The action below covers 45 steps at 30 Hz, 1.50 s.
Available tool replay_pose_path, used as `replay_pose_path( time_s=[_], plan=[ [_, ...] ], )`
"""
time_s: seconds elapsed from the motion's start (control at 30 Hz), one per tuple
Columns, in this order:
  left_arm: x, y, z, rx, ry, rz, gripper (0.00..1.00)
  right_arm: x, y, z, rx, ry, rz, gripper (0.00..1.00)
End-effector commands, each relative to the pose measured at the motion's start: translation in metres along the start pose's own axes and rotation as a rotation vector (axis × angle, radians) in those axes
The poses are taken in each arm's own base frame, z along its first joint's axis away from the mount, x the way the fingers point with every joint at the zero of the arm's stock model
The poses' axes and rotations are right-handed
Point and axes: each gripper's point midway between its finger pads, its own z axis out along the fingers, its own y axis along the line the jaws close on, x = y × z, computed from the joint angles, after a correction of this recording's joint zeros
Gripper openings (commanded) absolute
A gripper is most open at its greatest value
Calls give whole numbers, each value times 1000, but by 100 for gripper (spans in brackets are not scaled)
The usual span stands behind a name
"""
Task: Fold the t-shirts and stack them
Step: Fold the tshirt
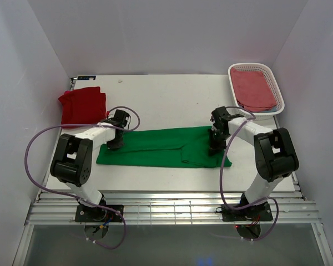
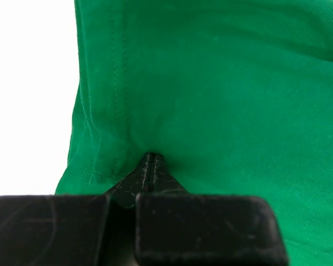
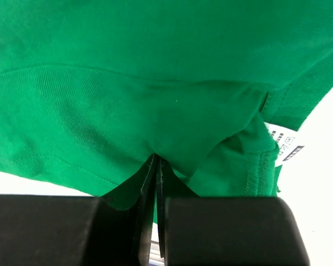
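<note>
Centred on the white table (image 1: 166, 100) lies the bright green cotton t-shirt (image 1: 161, 147) in a long band, the left gripper (image 1: 114, 144) clamped on its 9 o'clock end, the right gripper (image 1: 215, 148) on its 3 o'clock end. The deep red t-shirt (image 1: 83, 105) sits at 10 o'clock, a white plastic basket (image 1: 232, 75) at 2 o'clock.

Tag: a small white label (image 3: 283, 145) sticking out at the right edge of the green t-shirt (image 3: 127, 83), in the right wrist view.
Print on tag: short rows of black marks (too small and blurred to read as letters or numbers).
Other views: nothing readable, no brand or number.
</note>
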Motion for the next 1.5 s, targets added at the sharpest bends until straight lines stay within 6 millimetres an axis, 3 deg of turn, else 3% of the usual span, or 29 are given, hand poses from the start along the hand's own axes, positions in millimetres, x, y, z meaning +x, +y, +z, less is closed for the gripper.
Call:
replay_pose_path(
  time_s=[0.0, 0.07, 0.17, 0.23, 0.3, 0.33, 0.37, 0.43, 0.47, 0.53, 0.57, 0.6, 0.83, 1.23, 1.47],
  plan=[
    [49, -22, 19, 47, 155, 13, 0, -22, -21, 17, 132, 3, 7, 8],
    [50, -29, 14, 60, 152, 13, 0, -33, -27, 20, 175, 15, 7, 8],
    [53, -40, 5, 92, 159, 2, 0, -66, -26, 24, 194, 3, 9, 8],
    [57, -47, -3, 122, 168, -8, 0, -98, -21, 26, 196, -32, 9, 8],
    [65, -60, -13, 165, 181, -21, 0, -111, -21, 34, 209, -14, 17, 8],
    [74, -66, -18, 179, 191, -7, 0, -138, -13, 27, 196, -67, 14, 8],
    [75, -71, -25, 199, 187, -32, 0, -143, -15, 38, 203, -48, 17, 8],
    [86, -79, -35, 228, 206, -36, 0, -156, -11, 40, 200, -47, 20, 8],
    [94, -83, -40, 238, 213, -23, 0, -179, -2, 32, 181, -98, 15, 8],
    [101, -88, -49, 258, 225, -37, 0, -189, -2, 44, 183, -85, 16, 8],
    [109, -92, -54, 275, 239, -28, 0, -207, 4, 38, 168, -126, 14, 8],
    [113, -93, -57, 278, 245, -38, 0, -209, 1, 48, 174, -108, 20, 8],
    [140, -106, -79, 329, 296, -6, 0, -231, -1, 59, 148, -148, 48, 8],
    [178, -161, -137, 486, 362, 108, 0, -270, 30, 50, -6, -287, 82, 14],
    [189, -192, -156, 562, 365, 221, 0, -283, 51, 57, -135, -317, 98, 17]
  ],
)
